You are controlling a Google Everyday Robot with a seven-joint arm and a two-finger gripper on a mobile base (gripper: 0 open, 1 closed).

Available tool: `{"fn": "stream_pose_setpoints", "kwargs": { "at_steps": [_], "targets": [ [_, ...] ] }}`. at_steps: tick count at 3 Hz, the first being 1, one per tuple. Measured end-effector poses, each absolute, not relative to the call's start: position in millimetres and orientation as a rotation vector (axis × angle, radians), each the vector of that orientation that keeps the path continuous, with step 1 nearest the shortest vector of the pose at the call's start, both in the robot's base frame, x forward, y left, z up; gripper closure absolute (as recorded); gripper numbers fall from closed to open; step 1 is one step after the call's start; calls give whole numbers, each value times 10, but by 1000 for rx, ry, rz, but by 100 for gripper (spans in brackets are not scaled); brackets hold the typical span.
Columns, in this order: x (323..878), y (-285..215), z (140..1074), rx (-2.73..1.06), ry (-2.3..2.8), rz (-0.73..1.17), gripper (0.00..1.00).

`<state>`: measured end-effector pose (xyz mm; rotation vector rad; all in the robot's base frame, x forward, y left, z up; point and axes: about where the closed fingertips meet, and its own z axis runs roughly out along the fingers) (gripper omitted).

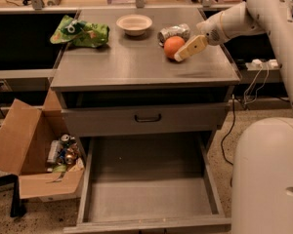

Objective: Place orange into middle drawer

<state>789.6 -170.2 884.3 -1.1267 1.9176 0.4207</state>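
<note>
Orange (172,46) on cabinet top (127,62) | gripper (190,48) beside it, opening unclear | middle drawer (146,182) open

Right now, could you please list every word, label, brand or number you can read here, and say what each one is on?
No text can be read in this view.
Green bag: printing too blurred to read.
Silver can: no legible label.
Items in the cardboard box: labels too small to read.
Gripper, beside the orange on the cabinet top: no visible markings.
</note>
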Motion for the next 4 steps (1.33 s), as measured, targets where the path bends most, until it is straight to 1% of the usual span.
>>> {"fn": "stream_pose_setpoints", "kwargs": {
  "at_steps": [2,3,4],
  "targets": [
    [8049,-1612,8653,-1101,1937,457,0],
    [8119,-1558,8584,-1091,1940,470,4],
    [8165,-1507,8563,-1087,1938,476,21]
  ]
}}
